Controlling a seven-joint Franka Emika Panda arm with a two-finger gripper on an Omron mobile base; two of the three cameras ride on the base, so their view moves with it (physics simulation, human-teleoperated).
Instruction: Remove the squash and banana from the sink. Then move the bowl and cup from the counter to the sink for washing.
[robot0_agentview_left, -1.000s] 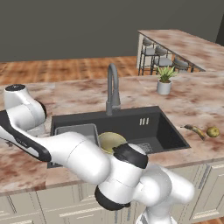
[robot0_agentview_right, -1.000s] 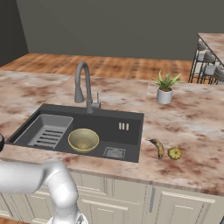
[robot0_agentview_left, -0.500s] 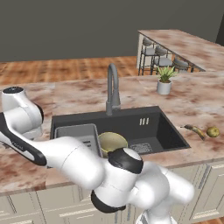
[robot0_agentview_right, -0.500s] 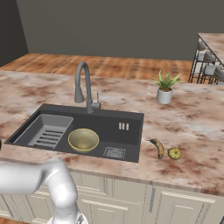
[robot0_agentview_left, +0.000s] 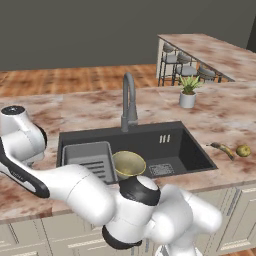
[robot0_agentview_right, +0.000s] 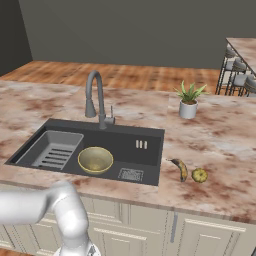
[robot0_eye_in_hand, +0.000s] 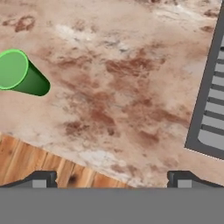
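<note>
The pincer (robot0_eye_in_hand: 109, 179) hung released over bare tabletop (robot0_eye_in_hand: 113, 83), jaws spread wide, likely ready for the cup (robot0_eye_in_hand: 19, 73), which stood up and to its left. The sink (robot0_eye_in_hand: 209, 87) edge lay to its right, already holding the bowl (robot0_agentview_right: 95, 159). Beyond it the banana (robot0_agentview_right: 180, 169) and squash (robot0_agentview_right: 199, 175) rested outside.

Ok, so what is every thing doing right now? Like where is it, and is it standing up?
squash: on the counter, right of the sink.
banana: lying on the counter beside the squash.
bowl: upright inside the sink.
cup: standing upright on the counter, not held.
tool: open, empty, above the counter.
faucet: no water running.
</note>
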